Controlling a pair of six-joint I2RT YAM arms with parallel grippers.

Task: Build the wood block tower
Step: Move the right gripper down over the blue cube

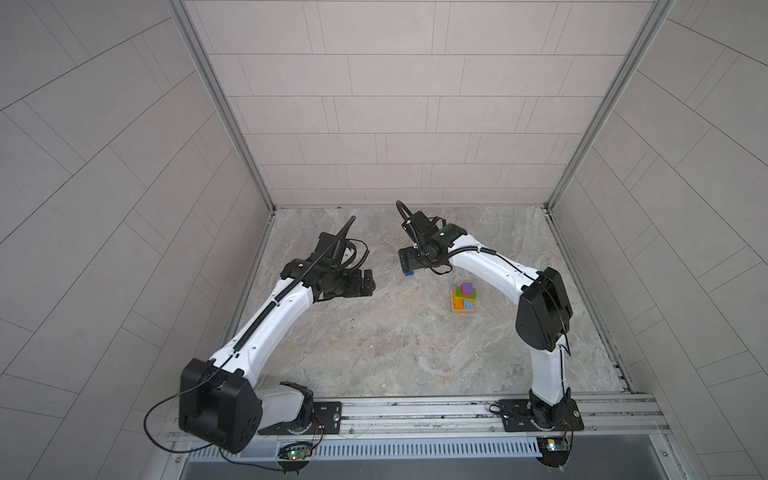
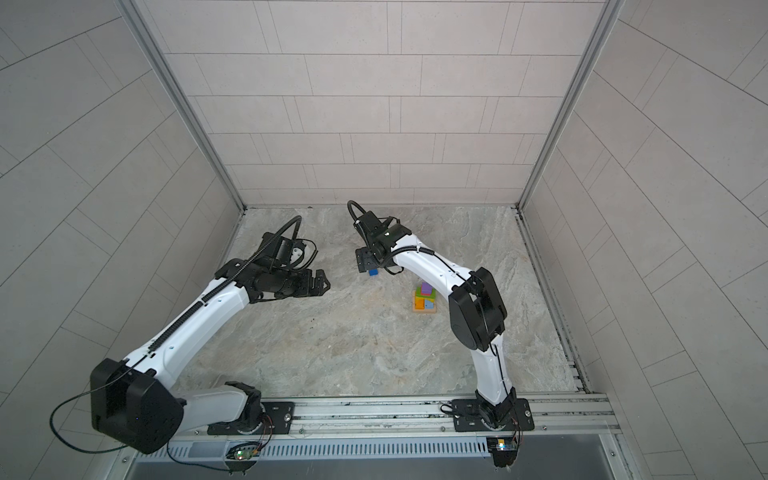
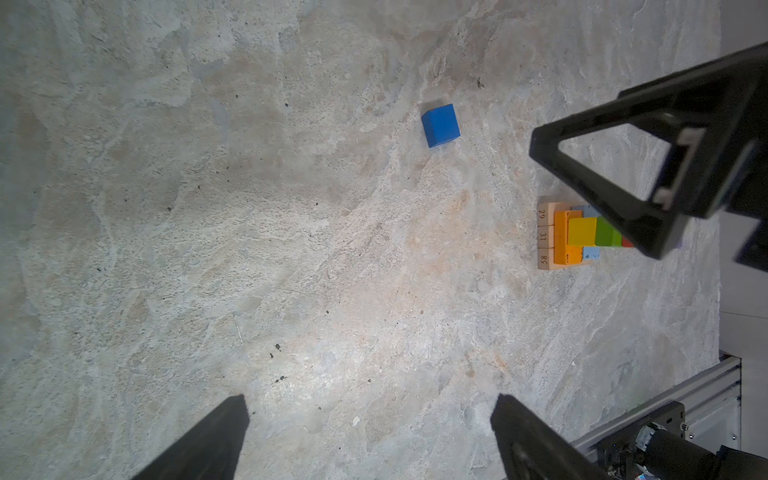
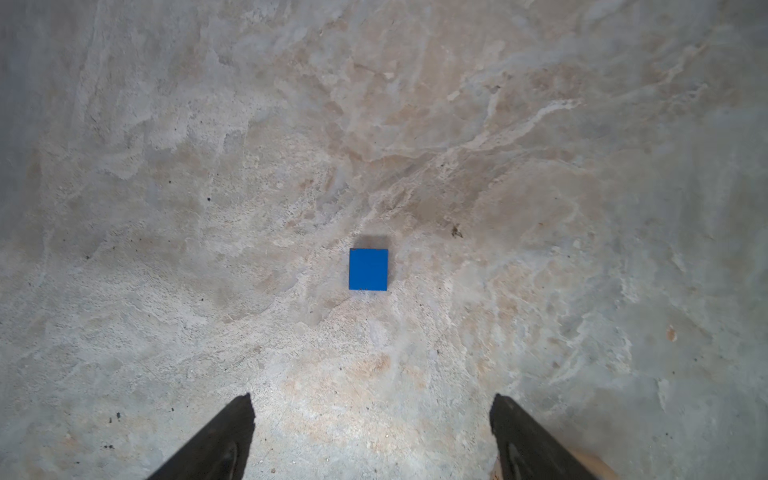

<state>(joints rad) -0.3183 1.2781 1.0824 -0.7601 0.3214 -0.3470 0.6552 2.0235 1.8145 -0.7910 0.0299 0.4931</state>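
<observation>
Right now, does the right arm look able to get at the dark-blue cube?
Probably yes: the right gripper hangs open above the dark-blue cube, which lies alone on the table, nothing between.

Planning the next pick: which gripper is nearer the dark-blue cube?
Right. The right gripper hangs straight above the dark-blue cube, jaws open and empty. The left gripper is off to the cube's left in both top views, also open.

— Your left gripper [image 1: 370, 283] is aimed across toward the middle, jaws spread wide, with nothing held between them.
— And your right gripper [image 1: 405, 266] points straight down from a bent wrist, jaws apart too, empty.
</observation>
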